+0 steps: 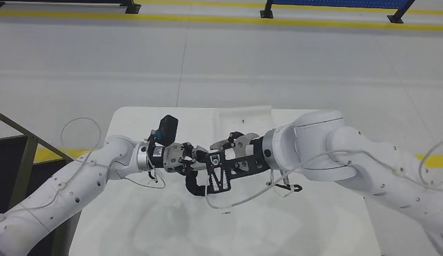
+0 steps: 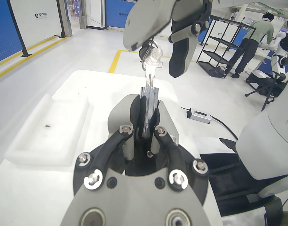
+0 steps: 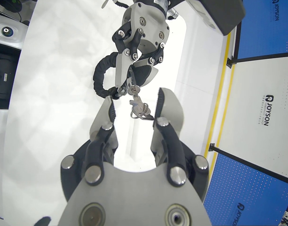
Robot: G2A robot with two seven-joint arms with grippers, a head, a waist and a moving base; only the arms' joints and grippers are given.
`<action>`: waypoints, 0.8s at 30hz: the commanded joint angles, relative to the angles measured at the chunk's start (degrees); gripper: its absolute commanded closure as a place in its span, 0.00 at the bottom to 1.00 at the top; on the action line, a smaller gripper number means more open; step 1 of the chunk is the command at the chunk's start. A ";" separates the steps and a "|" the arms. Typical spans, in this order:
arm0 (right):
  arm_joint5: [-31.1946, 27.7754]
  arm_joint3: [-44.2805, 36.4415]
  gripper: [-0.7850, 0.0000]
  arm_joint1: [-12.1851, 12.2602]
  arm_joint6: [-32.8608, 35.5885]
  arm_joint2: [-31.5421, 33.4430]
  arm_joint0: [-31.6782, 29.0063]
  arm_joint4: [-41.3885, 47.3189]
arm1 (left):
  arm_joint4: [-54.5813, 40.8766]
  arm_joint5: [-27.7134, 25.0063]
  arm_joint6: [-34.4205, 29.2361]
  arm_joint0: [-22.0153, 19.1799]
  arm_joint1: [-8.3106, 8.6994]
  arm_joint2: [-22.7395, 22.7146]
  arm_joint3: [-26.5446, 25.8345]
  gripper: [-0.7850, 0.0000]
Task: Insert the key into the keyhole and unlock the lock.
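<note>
Starting on the left: the left gripper (image 2: 147,109) was clamped on the shiny chrome lock cylinder (image 2: 149,104). The barrel sat squeezed between its black pads and the keyhole end stuck out past the fingertips. That makes sense to me, since it leaves the keyhole free and braces the body against any twisting. The lock's black fabric-covered cable (image 3: 99,71) looped off to one side of that hand, and its end looked tucked in at the barrel, so I'd guess it wasn't unlocked yet.

The small silver key (image 2: 153,58) was already in the keyhole, straight out in front of the left fingertips. Part of its blade showed, and a metal split ring (image 3: 139,115) with a spare key dangled from its head.

On the right, the right gripper (image 3: 135,102) was spread wide and not gripping anything. The key head sat in the gap between its two fingers, and the dangling ring brushed or nearly brushed one pad. It looked lined up to pinch the head flat and turn it. My worry is the ring getting caught in the pinch.

The whole thing was held up off the white table (image 1: 138,214).
</note>
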 commanded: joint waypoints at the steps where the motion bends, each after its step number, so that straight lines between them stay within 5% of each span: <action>1: 0.89 0.09 1.00 -0.02 -0.31 0.35 -0.43 -0.35 | 0.12 0.00 0.27 -0.17 -0.04 0.29 -0.07 1.00; 9: 4.90 0.71 1.00 -0.03 -1.62 2.00 -2.73 0.66 | 0.78 0.00 1.37 -0.97 -0.16 1.16 0.04 1.00; 24: 25.28 0.03 1.00 1.33 0.16 8.80 -11.95 16.37 | 6.93 0.00 5.13 -1.30 -0.61 -0.31 -0.14 1.00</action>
